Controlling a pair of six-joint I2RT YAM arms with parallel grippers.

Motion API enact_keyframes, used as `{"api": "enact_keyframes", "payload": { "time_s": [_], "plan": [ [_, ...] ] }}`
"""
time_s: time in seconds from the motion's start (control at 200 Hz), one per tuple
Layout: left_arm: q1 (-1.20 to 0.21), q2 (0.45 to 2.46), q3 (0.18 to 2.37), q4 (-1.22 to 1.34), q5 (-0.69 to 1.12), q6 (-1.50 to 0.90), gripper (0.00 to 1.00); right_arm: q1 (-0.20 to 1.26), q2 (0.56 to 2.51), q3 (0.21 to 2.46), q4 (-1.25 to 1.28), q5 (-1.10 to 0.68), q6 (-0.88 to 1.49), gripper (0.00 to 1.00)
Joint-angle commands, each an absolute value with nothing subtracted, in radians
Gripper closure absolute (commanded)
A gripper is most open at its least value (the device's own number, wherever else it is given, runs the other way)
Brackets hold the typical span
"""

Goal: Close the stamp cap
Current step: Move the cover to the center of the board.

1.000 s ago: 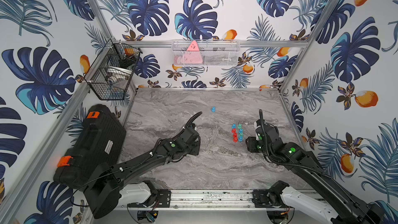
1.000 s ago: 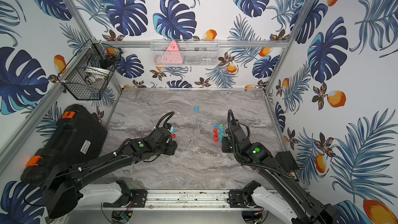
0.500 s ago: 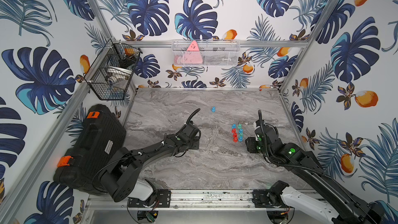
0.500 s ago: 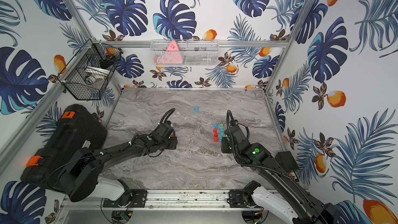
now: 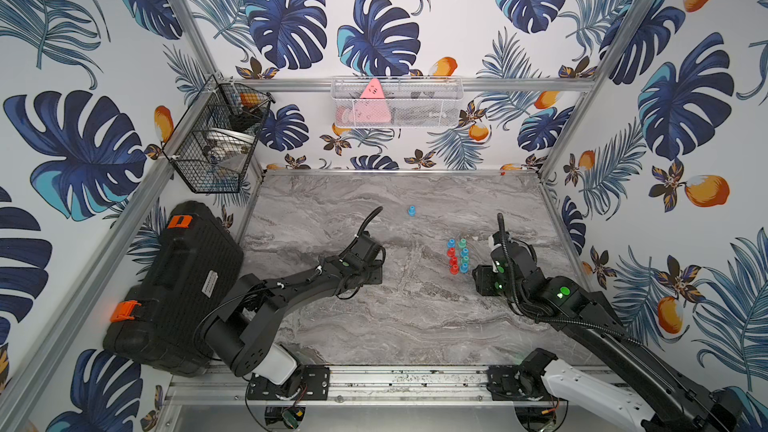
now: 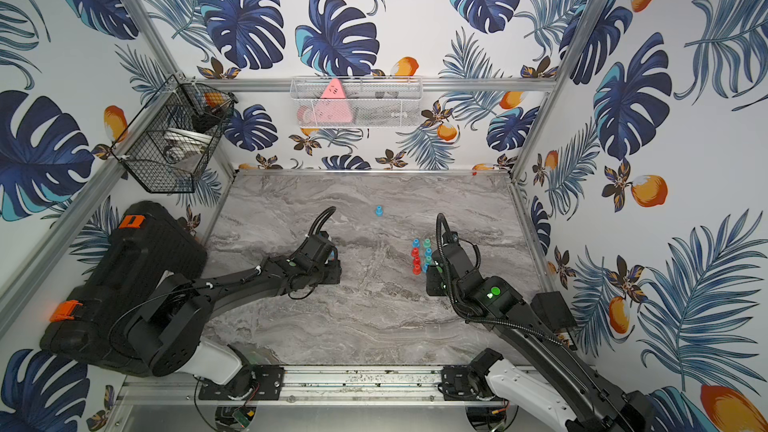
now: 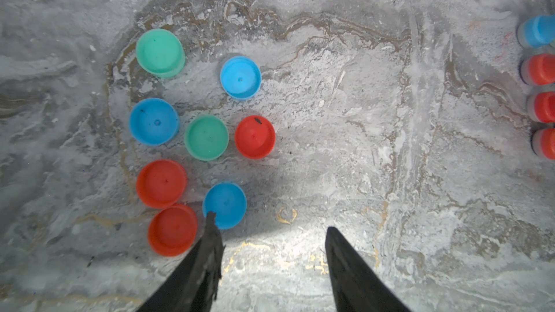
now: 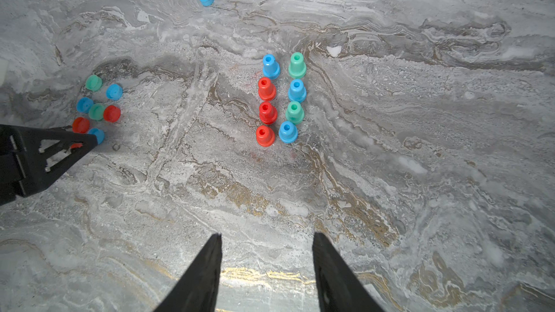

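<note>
1. Blue cap flat on the grey surface, in a bunch of loose caps.
2. Left tool spread, one tip at that cap's edge, pinching nothing.
3. Stamps upright in two rows, well apart from the caps.
4. Right tool spread too, empty, near the stamps.
</note>
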State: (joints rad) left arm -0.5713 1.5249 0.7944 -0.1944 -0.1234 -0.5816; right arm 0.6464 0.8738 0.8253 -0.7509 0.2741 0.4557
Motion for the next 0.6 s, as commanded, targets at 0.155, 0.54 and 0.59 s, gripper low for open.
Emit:
{"api": "enact_keyframes", "payload": {
  "time_s": [0.155,0.54,0.59],
  "plan": [
    [-0.561,1.555,0.809,-0.151,-0.115,-0.6,0.4,0.655,0.871,0.829,-0.755,0.292,0.466,0.48],
    [-0.561,1.606,0.822,-0.127,-0.109,-0.598,0.41,0.658,0.874,0.83,-0.758,0.295,0.469,0.48],
    [-0.56,1.614,0.826,-0.127,-0.109,-0.597,0.41,0.659,0.873,0.829,-0.757,0.295,0.469,0.48]
  ]
}}
